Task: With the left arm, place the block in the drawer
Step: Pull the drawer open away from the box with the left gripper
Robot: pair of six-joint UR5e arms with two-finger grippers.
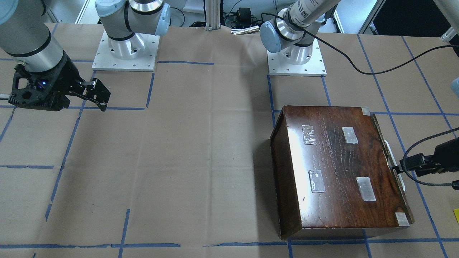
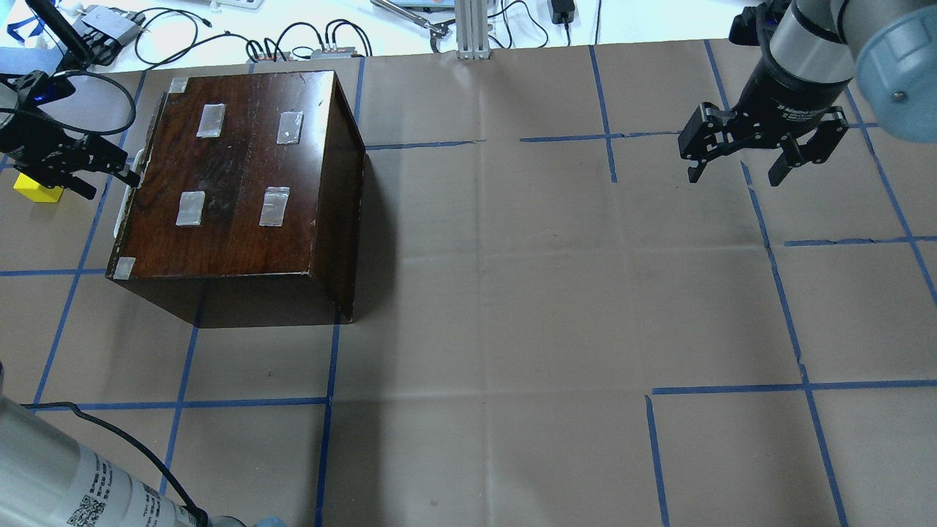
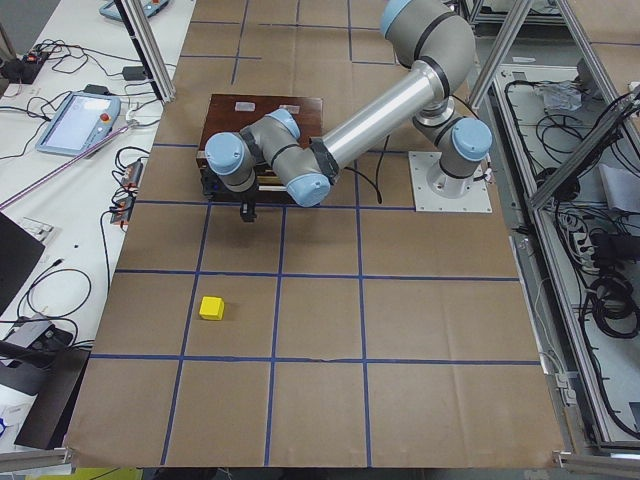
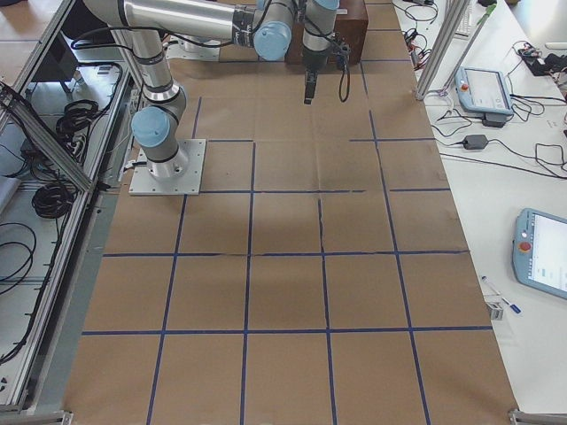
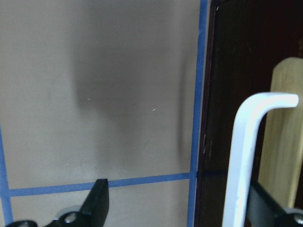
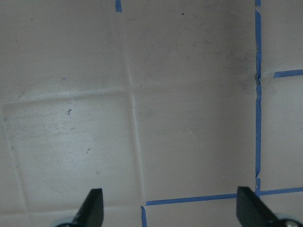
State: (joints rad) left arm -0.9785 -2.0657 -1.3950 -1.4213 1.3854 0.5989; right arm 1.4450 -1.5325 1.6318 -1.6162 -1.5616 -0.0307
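The left end effector [image 2: 110, 181] stands spread astride the white handle [image 5: 239, 161] on the dark box [image 2: 241, 176], evidently so that the drawer [image 5: 286, 142] can be pulled out first. The block [image 2: 35, 189] lies on the surface [image 2: 512, 293] just beside it. The right end effector [image 2: 736, 172], also spread, hangs well apart. The arm label [image 2: 88, 505] is too small to read.

Dark box [image 2: 241, 190] w/ tape patches [image 2: 211, 120]; prob. pendant [image 3: 75, 120] off-table.
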